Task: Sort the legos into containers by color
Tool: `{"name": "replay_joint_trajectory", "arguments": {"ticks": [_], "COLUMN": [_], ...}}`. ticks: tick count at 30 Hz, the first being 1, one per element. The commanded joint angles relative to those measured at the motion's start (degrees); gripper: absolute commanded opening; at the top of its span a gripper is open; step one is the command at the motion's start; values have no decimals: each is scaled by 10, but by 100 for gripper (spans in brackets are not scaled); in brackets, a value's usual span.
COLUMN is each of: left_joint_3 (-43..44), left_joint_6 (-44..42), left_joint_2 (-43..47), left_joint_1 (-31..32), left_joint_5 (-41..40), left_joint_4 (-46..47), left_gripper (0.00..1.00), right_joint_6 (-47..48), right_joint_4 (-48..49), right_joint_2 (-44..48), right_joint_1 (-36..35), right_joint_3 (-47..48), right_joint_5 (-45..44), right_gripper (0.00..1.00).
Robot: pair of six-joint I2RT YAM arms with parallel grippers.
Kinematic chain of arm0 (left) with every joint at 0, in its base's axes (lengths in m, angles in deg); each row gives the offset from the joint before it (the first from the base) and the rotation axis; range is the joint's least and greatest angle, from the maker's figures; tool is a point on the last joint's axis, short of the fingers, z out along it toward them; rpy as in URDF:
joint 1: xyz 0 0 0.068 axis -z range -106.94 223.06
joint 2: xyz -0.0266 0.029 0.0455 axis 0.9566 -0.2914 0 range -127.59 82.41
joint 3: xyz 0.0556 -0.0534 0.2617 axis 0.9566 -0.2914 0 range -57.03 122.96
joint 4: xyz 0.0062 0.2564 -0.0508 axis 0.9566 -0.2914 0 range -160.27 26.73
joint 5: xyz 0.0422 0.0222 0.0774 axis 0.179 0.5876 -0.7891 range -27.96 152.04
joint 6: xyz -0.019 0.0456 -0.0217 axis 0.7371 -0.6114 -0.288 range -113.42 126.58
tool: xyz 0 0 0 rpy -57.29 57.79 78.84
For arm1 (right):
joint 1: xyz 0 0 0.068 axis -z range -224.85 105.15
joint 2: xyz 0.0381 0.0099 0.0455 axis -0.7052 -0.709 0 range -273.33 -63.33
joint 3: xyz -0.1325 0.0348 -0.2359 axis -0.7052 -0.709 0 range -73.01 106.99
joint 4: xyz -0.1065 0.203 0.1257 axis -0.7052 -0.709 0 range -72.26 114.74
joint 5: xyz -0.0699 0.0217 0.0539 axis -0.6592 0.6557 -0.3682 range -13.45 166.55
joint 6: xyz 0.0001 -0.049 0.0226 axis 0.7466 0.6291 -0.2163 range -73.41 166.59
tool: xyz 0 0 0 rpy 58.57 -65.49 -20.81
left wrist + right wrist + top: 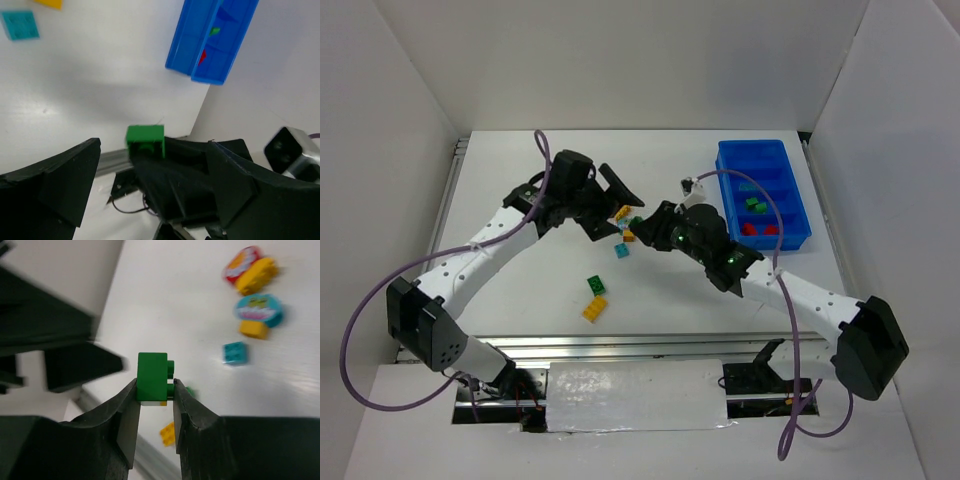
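Over the tabletop (660, 300), right hand (155, 390) is clamped on the green lego brick (152, 375), left hand (150, 170) gaping wide; blue bin (752, 147) sits off to its right, so right arm's nearer.

Bin (724, 165) at the table's (660, 310) far right, bricks (752, 205) in its compartments; left gripper (612, 205) and right gripper (154, 390) meet over mid-table, left of the bin; a brick (152, 377) sits between the right gripper's fingers, off the table, within the left gripper's spread; a cluster (623, 238) lies on the table below them; a pair (595, 297) lies nearer the bases, side by side.
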Motion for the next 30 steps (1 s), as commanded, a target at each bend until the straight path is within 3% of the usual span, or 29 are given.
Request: {"name": "replay_joint_trajectory", "arguments": {"ticks": [1, 4, 5, 10, 15, 23, 25, 27, 30], "left_joint_3": [44, 22, 8, -26, -95, -157, -163, -172, -181], "left_joint_6": [-64, -106, -129, -203, -246, -298, -305, -309, -314], "left_joint_2": [16, 45, 52, 67, 92, 115, 117, 117, 116], "left_joint_1": [-48, -96, -105, -117, -117, -117, -117, -117, -117], "left_joint_5": [-58, -65, -68, -85, -121, -76, -61, -56, -57], "left_joint_4": [-57, -64, -69, -122, -140, -118, -114, -111, -106], "left_gripper": [100, 99, 100, 99, 99, 100, 100, 99, 99], "right_joint_6": [-10, -21, -23, -13, -2, 18, 20, 21, 20], "right_joint_4": [-92, -173, -247, -400, -434, -470, -470, -484, -510], "right_joint_2": [18, -13, -31, -152, -226, -351, -367, -380, -378], "right_joint_1": [73, 151, 199, 324, 413, 460, 474, 478, 476], "right_joint_3": [7, 40, 60, 193, 291, 433, 447, 479, 500], "right_joint_5": [-70, -91, -106, -171, -183, -216, -208, -201, -196], "right_gripper": [0, 0, 0, 0, 0, 10, 35, 69, 76]}}
